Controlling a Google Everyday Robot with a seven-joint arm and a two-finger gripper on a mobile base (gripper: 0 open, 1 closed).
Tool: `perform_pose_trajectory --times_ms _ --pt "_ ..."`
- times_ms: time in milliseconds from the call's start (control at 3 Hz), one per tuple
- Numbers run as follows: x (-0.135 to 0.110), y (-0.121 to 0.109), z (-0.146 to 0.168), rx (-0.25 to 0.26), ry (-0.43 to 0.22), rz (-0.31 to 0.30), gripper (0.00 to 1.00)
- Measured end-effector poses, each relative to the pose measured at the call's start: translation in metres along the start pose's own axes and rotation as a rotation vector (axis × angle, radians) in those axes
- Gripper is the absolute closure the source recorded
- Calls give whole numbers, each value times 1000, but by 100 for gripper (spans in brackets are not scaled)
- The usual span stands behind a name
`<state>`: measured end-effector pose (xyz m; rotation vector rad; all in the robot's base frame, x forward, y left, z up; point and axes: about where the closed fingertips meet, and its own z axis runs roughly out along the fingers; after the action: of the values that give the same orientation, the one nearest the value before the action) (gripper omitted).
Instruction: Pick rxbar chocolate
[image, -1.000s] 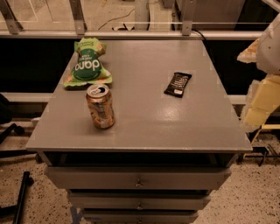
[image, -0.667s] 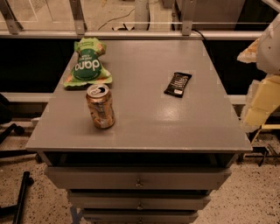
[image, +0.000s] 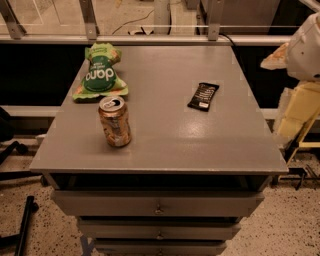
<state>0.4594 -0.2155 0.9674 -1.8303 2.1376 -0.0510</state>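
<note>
The rxbar chocolate is a small flat black bar with white text. It lies on the grey table top, right of centre and toward the back. My gripper shows as a pale yellow part below the white arm at the right edge of the view. It is off the table's right side, well apart from the bar and holding nothing that I can see.
An orange soda can stands upright at the front left. A green snack bag lies at the back left. The table has drawers below its front edge. A rail runs behind it.
</note>
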Motion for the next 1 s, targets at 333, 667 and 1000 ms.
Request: perform_pose_trajectory --times_ms 333,667,1000 --pt "-9 -34 43 -102 -104 -166 0" --pt "-8 -47 59 -112 -131 -230 0" --pt "-10 -48 58 -106 -131 -236 0"
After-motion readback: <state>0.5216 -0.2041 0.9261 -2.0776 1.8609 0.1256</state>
